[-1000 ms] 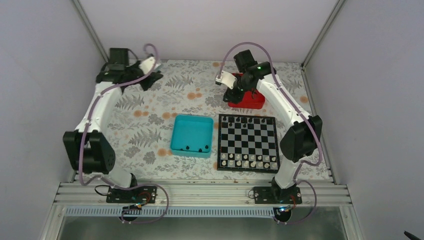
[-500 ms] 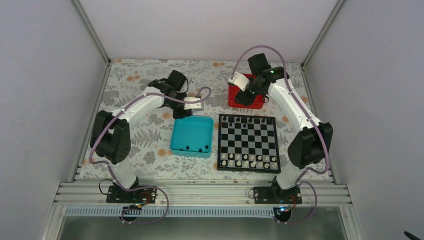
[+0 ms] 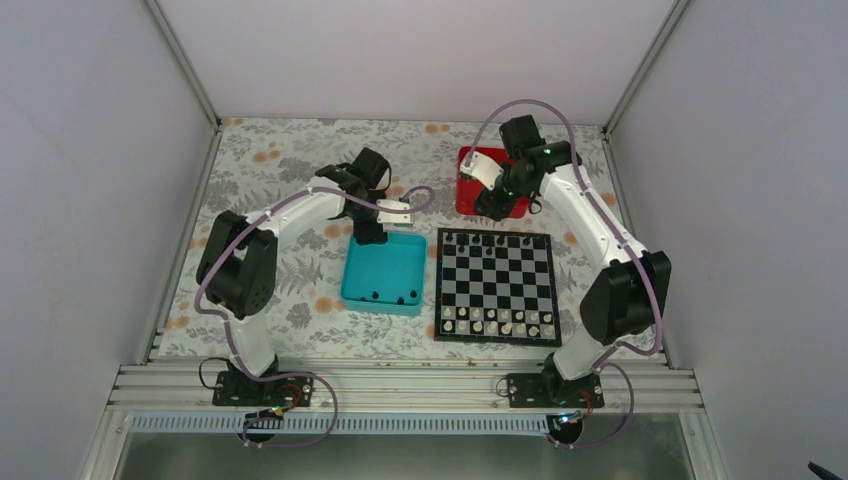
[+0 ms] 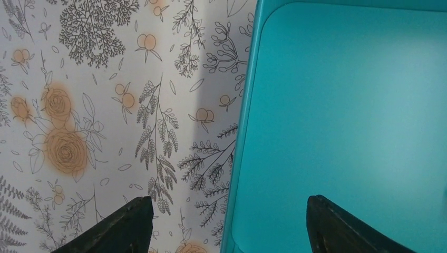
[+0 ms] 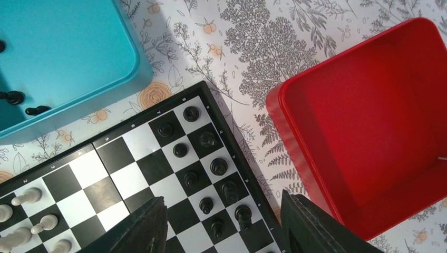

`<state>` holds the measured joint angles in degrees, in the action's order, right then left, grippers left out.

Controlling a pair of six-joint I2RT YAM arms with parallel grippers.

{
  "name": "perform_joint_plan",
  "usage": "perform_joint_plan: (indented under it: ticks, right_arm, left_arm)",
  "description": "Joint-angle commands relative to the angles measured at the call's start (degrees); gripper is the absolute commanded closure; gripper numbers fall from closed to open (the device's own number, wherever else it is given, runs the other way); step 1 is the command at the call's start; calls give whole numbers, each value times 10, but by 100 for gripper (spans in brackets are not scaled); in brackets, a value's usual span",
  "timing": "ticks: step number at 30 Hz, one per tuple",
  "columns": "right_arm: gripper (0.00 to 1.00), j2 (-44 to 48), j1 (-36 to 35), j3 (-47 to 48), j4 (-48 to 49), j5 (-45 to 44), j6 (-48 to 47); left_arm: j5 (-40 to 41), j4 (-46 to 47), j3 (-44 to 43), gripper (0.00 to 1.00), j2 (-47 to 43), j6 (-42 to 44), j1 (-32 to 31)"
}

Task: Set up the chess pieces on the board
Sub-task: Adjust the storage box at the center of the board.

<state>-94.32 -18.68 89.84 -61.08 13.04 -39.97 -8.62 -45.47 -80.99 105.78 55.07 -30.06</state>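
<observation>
On the desk point(image 3: 290, 200), which is covered with a flowered cloth, the flat black-and-grey checkered chessboard point(image 3: 495, 285) lies in front of the right arm. Its two near rows carry the pale cream chess pieces point(image 3: 497, 322). Just left of the chessboard, with a narrow strip of cloth between them, stands the square teal plastic tray point(image 3: 384, 270). Four small black chess pieces point(image 3: 398, 297) lie inside it along its near wall. More black chess pieces stand on the two far rows of the chessboard, as the right wrist view shows; some squares there are bare. The left gripper point(image 3: 368, 233) hangs over the far left corner of the teal tray. Its fingers are wide apart and hold nothing: one is above the cloth, the other above the tray floor. Behind the chessboard, near its far edge, sits the square red plastic tray point(image 3: 468, 190). The right gripper point(image 3: 492, 206) hangs above the near part of this red tray, also spread wide and holding nothing.
</observation>
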Motion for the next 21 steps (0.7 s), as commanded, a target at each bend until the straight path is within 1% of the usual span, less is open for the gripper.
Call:
perform_joint_plan:
  ticks: [1,5,12,14,16,19,21]
  right_arm:
    - [43,6,6,-10,10,11,4]
    - [43,8,10,-15,16,13,4]
    - [43,17,17,-25,21,15,1]
    - [43,20,19,-27,21,16,-1]
    - [44,22,21,-29,22,17,-1]
    - [44,24,22,-31,24,21,-1]
    - [44,25,22,-35,25,21,0]
  left_arm:
    - [17,0,-26,27,13,5,-9]
    - [21,4,-34,30,32,5,-13]
    - [33,19,-34,44,54,-7,-18]
    - [35,23,-31,51,57,-8,-18]
    - [37,29,-28,61,60,-8,-18]
    - [36,31,-26,80,61,-11,-18]
    - [36,32,-25,85,62,-12,-18]
